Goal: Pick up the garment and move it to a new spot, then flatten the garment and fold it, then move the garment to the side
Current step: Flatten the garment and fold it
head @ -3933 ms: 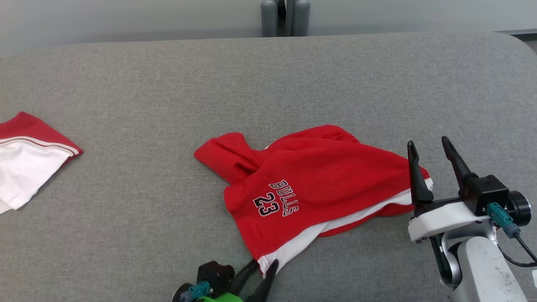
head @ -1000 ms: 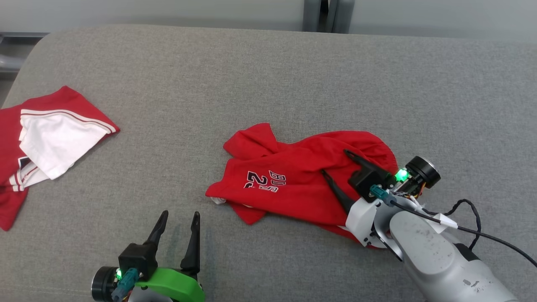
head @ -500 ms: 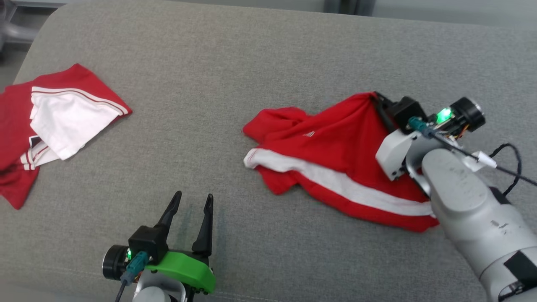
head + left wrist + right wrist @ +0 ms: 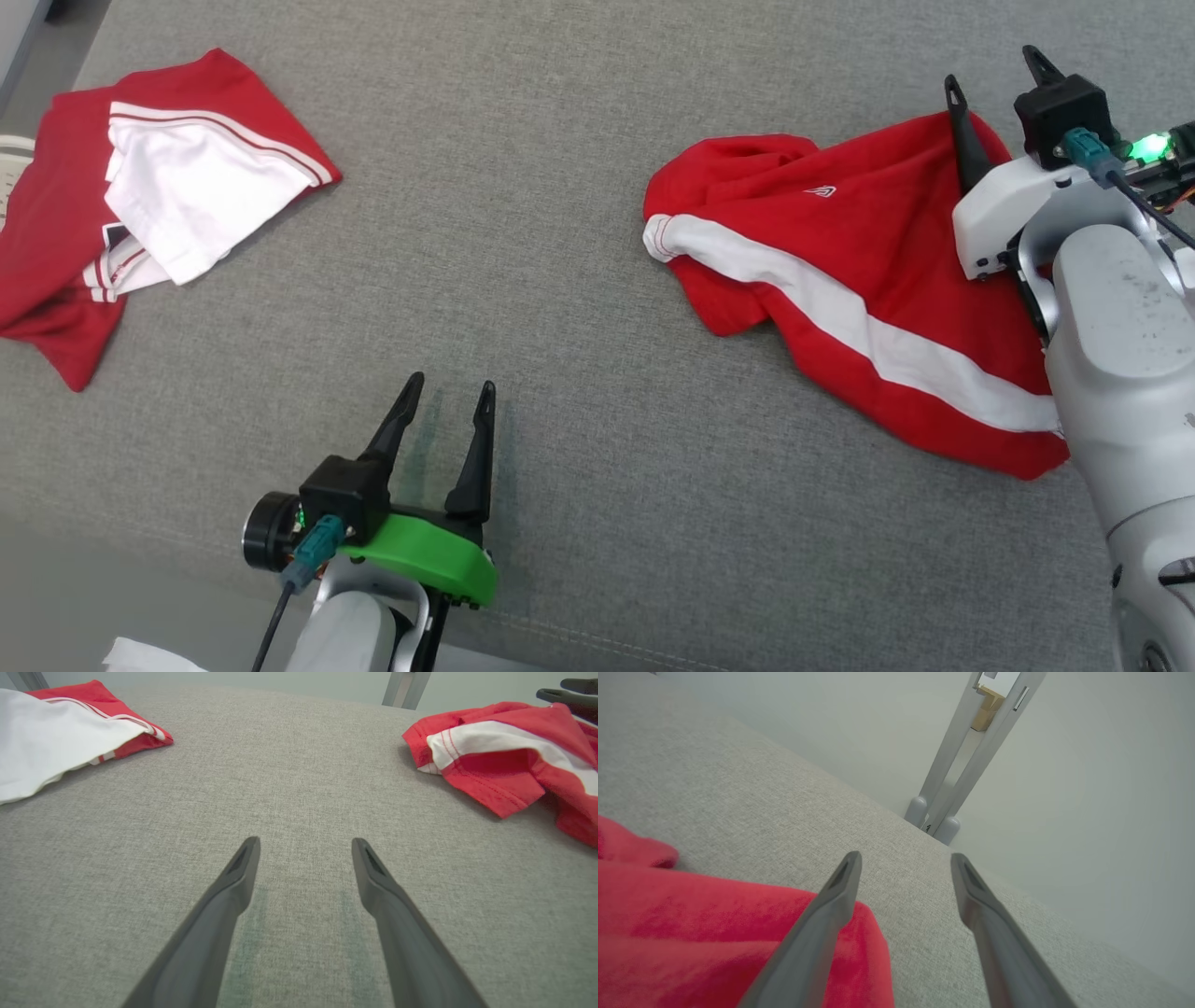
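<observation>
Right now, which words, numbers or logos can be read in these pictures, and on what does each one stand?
No word or number can be read.
Garment: a small white mark, too small to read.
Clothes at the left: a dark bit of print, mostly hidden under a white fold, not readable.

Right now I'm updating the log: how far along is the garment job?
Done: the garment has been carried to a new spot and let go; the right gripper stands open over its far edge. In hand: nothing; the left gripper is open over the bare grey surface. Left: the garment lies crumpled, white stripe up, so flattening, folding and moving aside remain.
</observation>
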{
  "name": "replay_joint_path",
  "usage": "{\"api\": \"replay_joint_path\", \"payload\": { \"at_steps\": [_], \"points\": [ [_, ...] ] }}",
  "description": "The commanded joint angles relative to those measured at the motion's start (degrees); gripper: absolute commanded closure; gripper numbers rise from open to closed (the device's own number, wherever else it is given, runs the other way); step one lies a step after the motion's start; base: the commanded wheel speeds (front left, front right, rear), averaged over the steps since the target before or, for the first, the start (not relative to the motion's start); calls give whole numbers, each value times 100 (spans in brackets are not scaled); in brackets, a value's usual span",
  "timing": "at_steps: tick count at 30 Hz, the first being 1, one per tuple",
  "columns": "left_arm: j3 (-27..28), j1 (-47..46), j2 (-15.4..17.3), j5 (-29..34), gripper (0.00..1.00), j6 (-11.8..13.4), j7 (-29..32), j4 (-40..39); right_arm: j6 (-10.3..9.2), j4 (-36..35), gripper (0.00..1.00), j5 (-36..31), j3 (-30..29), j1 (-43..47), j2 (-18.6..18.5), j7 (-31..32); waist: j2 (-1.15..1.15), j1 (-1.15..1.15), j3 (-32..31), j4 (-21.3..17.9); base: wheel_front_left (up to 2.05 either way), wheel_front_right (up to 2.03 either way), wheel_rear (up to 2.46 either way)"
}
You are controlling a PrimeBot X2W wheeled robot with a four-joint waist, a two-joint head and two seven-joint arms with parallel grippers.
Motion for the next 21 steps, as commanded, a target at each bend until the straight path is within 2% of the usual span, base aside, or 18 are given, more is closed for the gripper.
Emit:
{"api": "replay_joint_path", "payload": {
  "at_steps": [1,5,9,14,21],
  "points": [
    [59,-84,9,39,0,38,3,-12,-10,-195,0,90,-244,211,59,-40,0,0,-92,-137,0,0,0],
    [274,-49,12,166,0,88,3,-41,-9,-1357,0,483,-576,928,458,-42,0,0,-307,-435,0,0,0],
    [486,103,12,351,0,96,3,-46,-10,-2389,0,967,-786,1837,636,-46,0,0,-607,-738,0,0,0],
    [747,343,13,520,0,38,3,28,-10,-3046,0,1310,-751,2896,773,-47,0,0,-988,-1086,0,0,0],
    [954,732,14,852,0,20,3,96,-10,-3454,0,1637,-720,4018,945,-47,0,0,-1443,-1344,0,0,0]
  ]
}}
